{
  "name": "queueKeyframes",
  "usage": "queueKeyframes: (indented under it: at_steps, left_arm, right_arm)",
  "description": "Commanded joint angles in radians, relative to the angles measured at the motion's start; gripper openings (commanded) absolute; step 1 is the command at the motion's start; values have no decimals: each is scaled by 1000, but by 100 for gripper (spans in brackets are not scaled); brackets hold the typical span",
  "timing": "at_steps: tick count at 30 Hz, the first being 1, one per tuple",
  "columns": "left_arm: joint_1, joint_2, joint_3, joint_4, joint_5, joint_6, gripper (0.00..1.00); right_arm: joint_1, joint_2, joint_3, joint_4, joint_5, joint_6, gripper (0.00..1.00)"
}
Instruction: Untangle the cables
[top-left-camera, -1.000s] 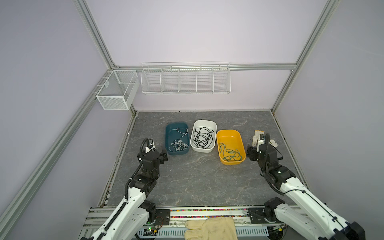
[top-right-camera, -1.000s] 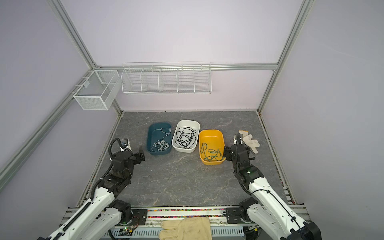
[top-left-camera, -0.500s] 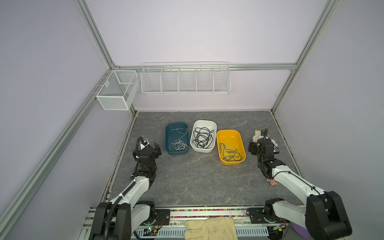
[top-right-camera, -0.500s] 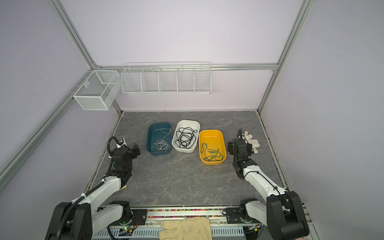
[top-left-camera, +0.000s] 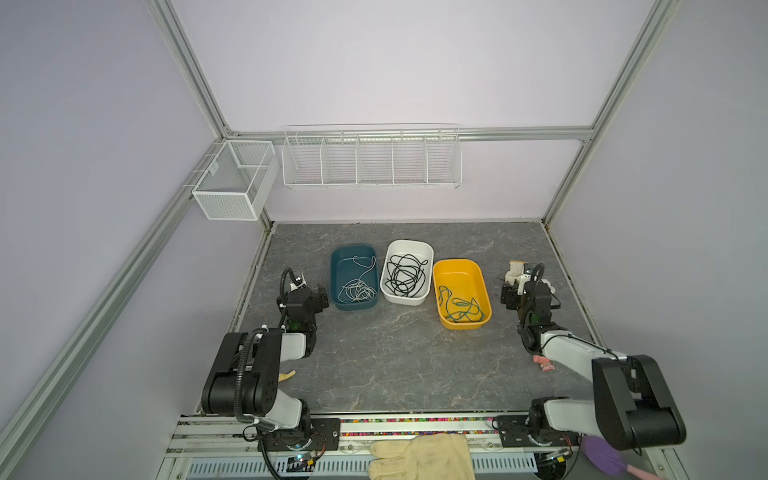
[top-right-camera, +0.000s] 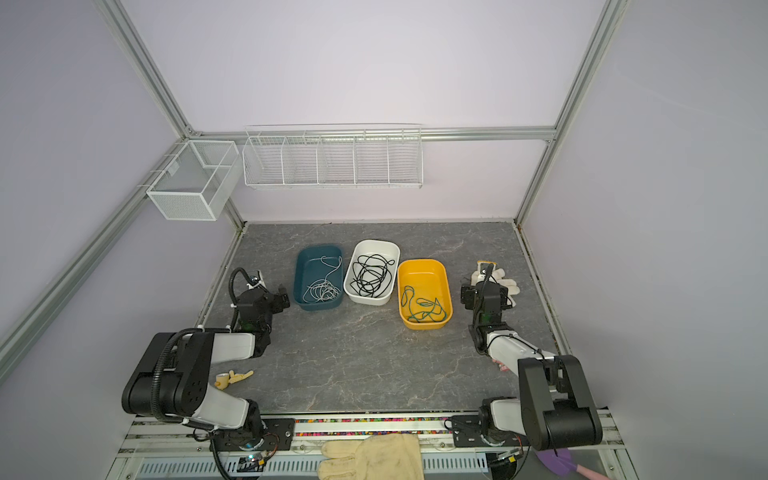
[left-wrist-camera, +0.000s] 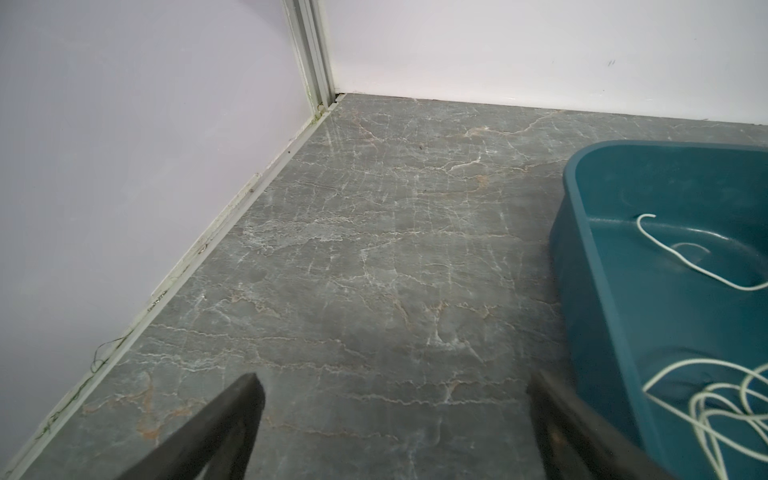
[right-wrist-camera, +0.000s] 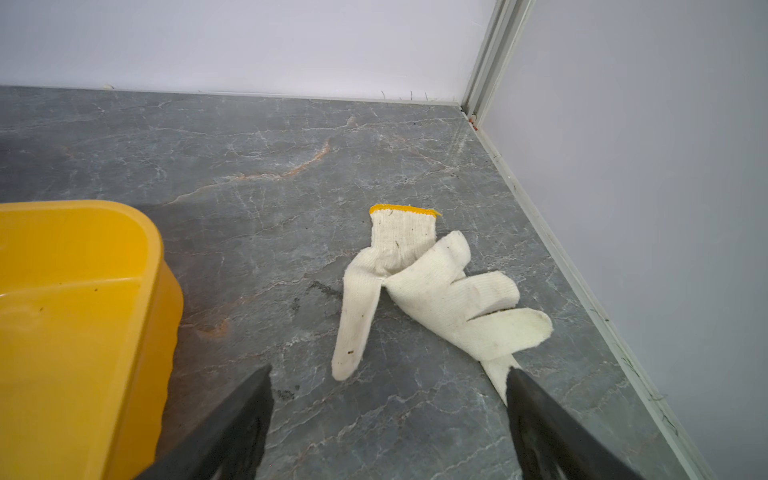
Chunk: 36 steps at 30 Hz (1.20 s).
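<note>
The cables lie in three bins in a row. A white cable (top-left-camera: 357, 289) is coiled in the teal bin (top-left-camera: 353, 248), black cables (top-left-camera: 405, 276) loop in the white bin (top-left-camera: 409, 243), and a teal-green cable (top-left-camera: 459, 307) lies in the yellow bin (top-left-camera: 455, 262). My left gripper (top-left-camera: 320, 295) hangs low just left of the teal bin, open and empty; its wrist view shows bare table between the fingers (left-wrist-camera: 395, 378) and the white cable (left-wrist-camera: 681, 264) off to one side. My right gripper (top-left-camera: 505, 297) stands open and empty right of the yellow bin (right-wrist-camera: 158, 257), its fingers (right-wrist-camera: 390, 370) apart.
A white knit glove (right-wrist-camera: 432, 282) lies on the table beyond the right gripper, near the right wall. A tan work glove (top-left-camera: 419, 457) rests on the front rail. A small wooden hand (top-right-camera: 232, 378) lies by the left arm's base. Wire baskets (top-left-camera: 370, 160) hang on the back wall.
Both arms have folded down, their elbows coming forward over the front rail. The grippers stay low beside the outer bins and remain open.
</note>
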Motion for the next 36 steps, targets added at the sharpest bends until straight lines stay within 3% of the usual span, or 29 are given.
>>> queueKeyframes:
  at_steps: [1, 5, 11, 36]
  left_arm:
    - [11, 6, 21, 81, -41, -26, 99]
    - [11, 31, -1, 162, -47, -17, 99]
    - [10, 35, -3, 177, -48, -14, 99]
    - [10, 34, -3, 175, -49, -14, 99]
  right_arm:
    - [-6, 66, -18, 169, -67, -61, 89]
    - [-20, 148, -20, 248, -68, -51, 89]
    - [-64, 149, 24, 150, -140, -12, 89]
    - [-64, 149, 21, 154, -142, -12, 89]
